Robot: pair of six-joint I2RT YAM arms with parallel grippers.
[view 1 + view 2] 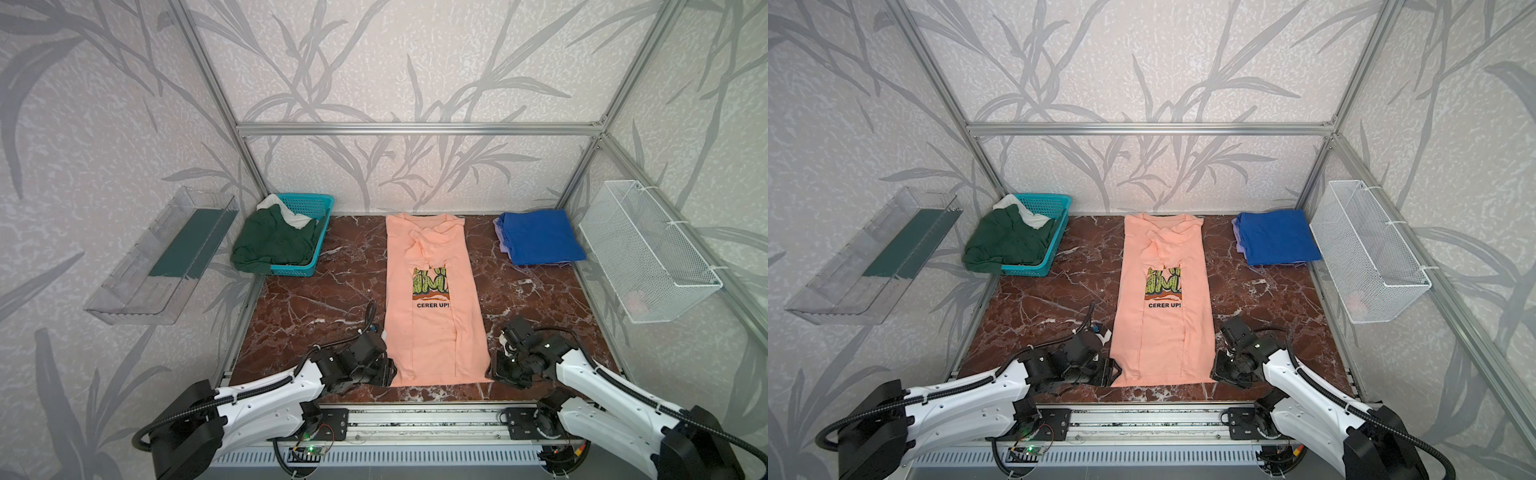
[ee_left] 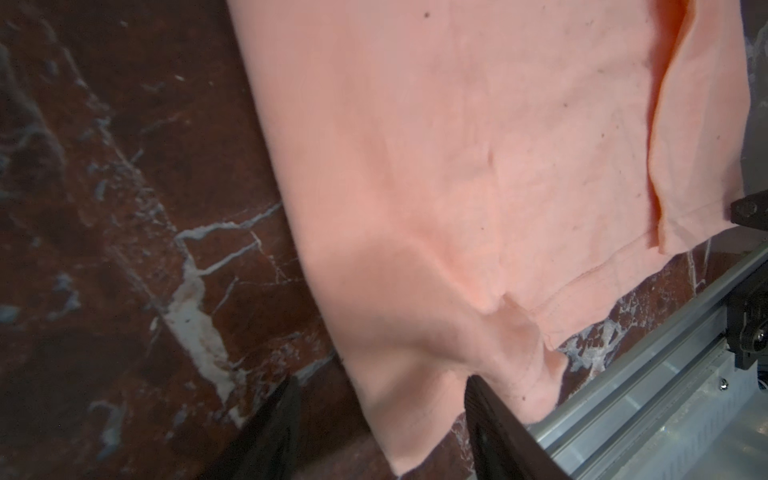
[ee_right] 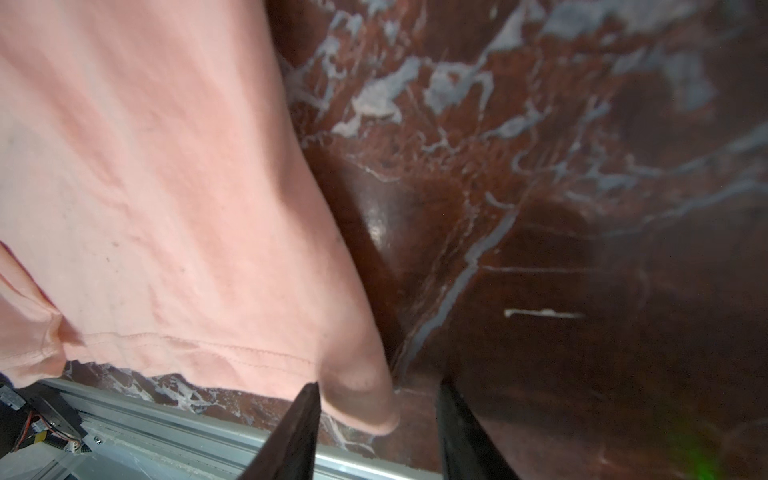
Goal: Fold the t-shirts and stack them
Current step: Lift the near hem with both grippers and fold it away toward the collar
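The peach-pink t-shirt (image 1: pixel 432 316) (image 1: pixel 1167 316) lies lengthwise down the middle of the marble table, sides and sleeves folded in, "CERER UP!" showing. My left gripper (image 1: pixel 390 372) (image 2: pixel 382 380) is at its near left hem corner, jaws apart with the corner between them. My right gripper (image 1: pixel 494 372) (image 3: pixel 379 383) is at the near right hem corner, likewise open around the cloth (image 3: pixel 166 208). A folded royal blue t-shirt (image 1: pixel 540 237) tops a stack at the back right. A dark green t-shirt (image 1: pixel 270 245) and a white one (image 1: pixel 291 214) lie crumpled in the basket.
The teal lattice basket (image 1: pixel 309 203) stands at the back left. A white wire basket (image 1: pixel 648 249) hangs on the right wall, a clear plastic tray (image 1: pixel 158 257) on the left wall. An aluminium rail (image 1: pixel 415 415) runs along the table's near edge, just on the near side of both grippers.
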